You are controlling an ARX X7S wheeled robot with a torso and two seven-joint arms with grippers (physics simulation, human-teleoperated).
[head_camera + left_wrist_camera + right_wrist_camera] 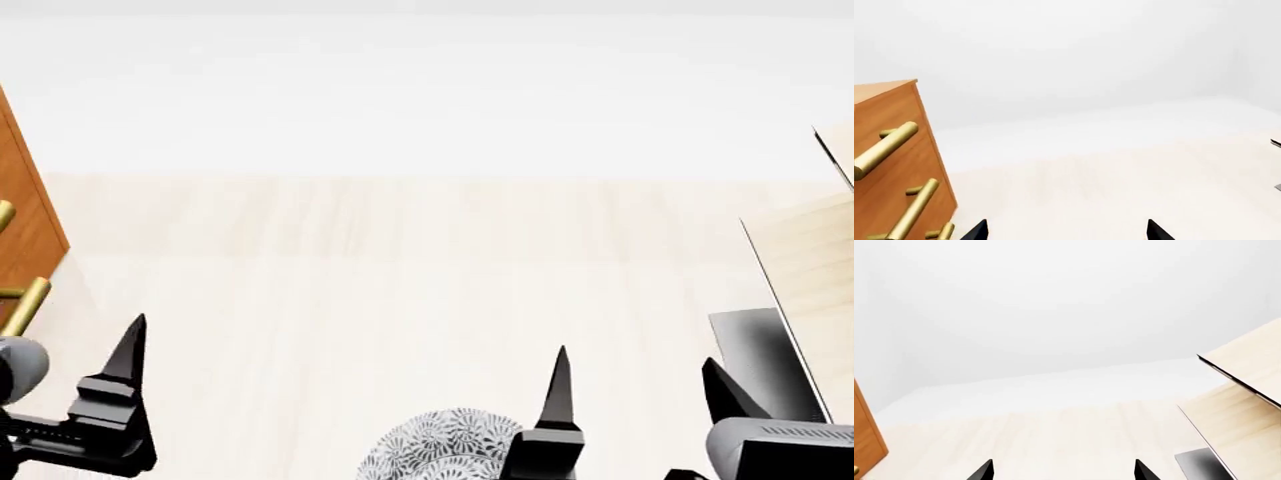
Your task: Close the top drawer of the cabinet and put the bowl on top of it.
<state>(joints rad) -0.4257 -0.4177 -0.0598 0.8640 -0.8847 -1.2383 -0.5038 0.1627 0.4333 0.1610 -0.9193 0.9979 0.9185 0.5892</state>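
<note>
Head view: the bowl (pixel 447 447) is seen at the bottom edge, grey and white with a floral pattern, resting on the pale wood tabletop (pixel 400 270) just beside the right gripper (pixel 634 370), whose two dark fingers are spread apart and empty. The left gripper (pixel 127 345) is seen only in part there; in the left wrist view its two tips (pixel 1064 229) stand wide apart with nothing between them. The cabinet (pixel 27 200) is cut off at the left edge of the head view; in the left wrist view its reddish-brown front (pixel 894 165) with brass bar handles is shown near the left gripper, the uppermost handle (pixel 884 150) presumably belonging to the top drawer. Whether that drawer is pushed in or pulled out cannot be told from these angles. The step in hand is judged to be the very start: neither drawer nor bowl is touched. The next move is judged to call for the left gripper to be brought against the drawer front and pushed squarely, before the bowl is gripped by its rim. A pale wood structure (pixel 801 270) with a dark base is noted at the right. The tabletop is otherwise bare and light-grained; the room behind is plain white and featureless.
</note>
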